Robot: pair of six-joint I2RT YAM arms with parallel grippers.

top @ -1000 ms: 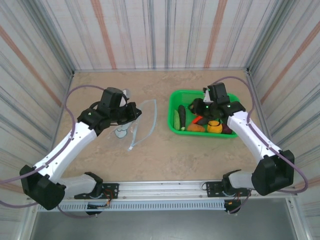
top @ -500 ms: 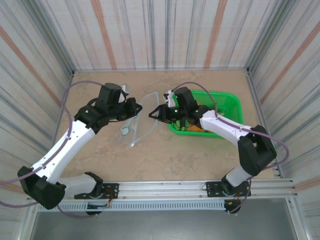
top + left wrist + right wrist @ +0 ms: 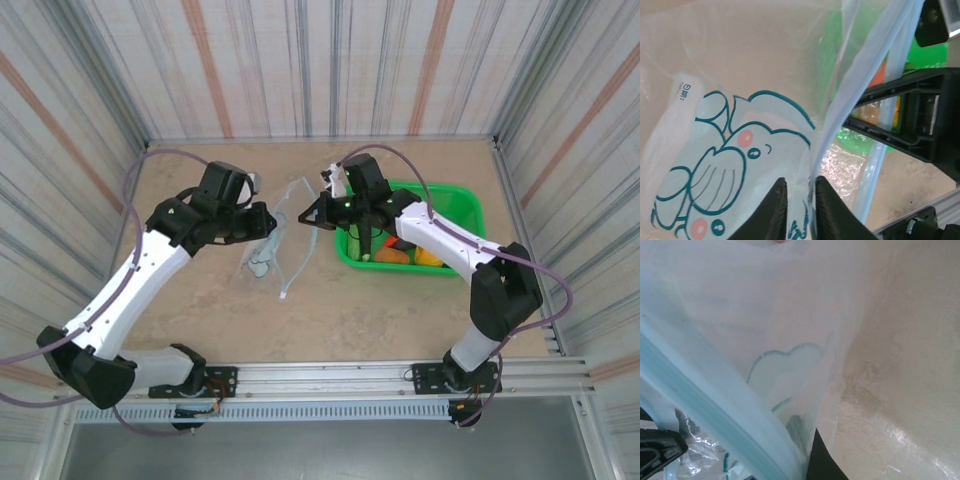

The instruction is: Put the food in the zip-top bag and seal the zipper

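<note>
Beige marbled worktop [image 3: 400, 300] lies inside striped walls. On the left, the left tool [image 3: 800, 197] has its jaws a slit apart with the film of the zip-top bag [image 3: 275, 245] running between them; whether they pinch it I cannot tell. The bag hangs crumpled between the two arms, its mouth raised. The right tool [image 3: 318, 213] is closed on the mouth edge by the zipper [image 3: 715, 410]. Farther right, the food [image 3: 395, 255] sits in a green basket [image 3: 465, 205]. Judging by its sag, the bag is light, limp and slippery, so the stiffer zipper strip looks the surest place to hold.
</note>
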